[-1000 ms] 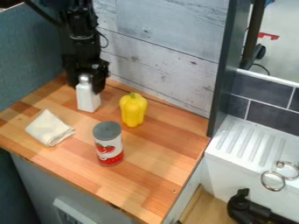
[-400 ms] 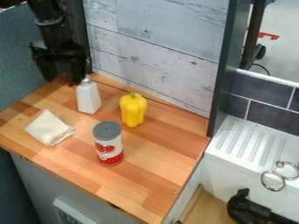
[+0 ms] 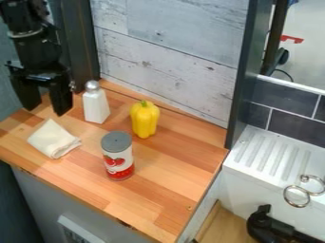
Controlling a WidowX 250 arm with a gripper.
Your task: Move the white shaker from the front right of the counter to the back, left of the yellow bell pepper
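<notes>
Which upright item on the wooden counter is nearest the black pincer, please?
The white bottle with the silvery cap; the yellow pepper and the red-and-white can stand farther off.

The wooden table (image 3: 158, 190) carries four things: a folded cream cloth (image 3: 52, 139) near its left edge, a white bottle (image 3: 96, 105) with a rounded grey top, a yellow bell pepper (image 3: 145, 119) standing upright, and a grey-lidded red-and-white can (image 3: 118, 159) nearer the front.

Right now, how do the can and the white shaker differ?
The can is a straight cylinder, while the shaker narrows toward its top. The can has a grey lid and a red-and-white label; the shaker is plain white under a silvery cap. Both stand upright on the wooden counter.
</notes>
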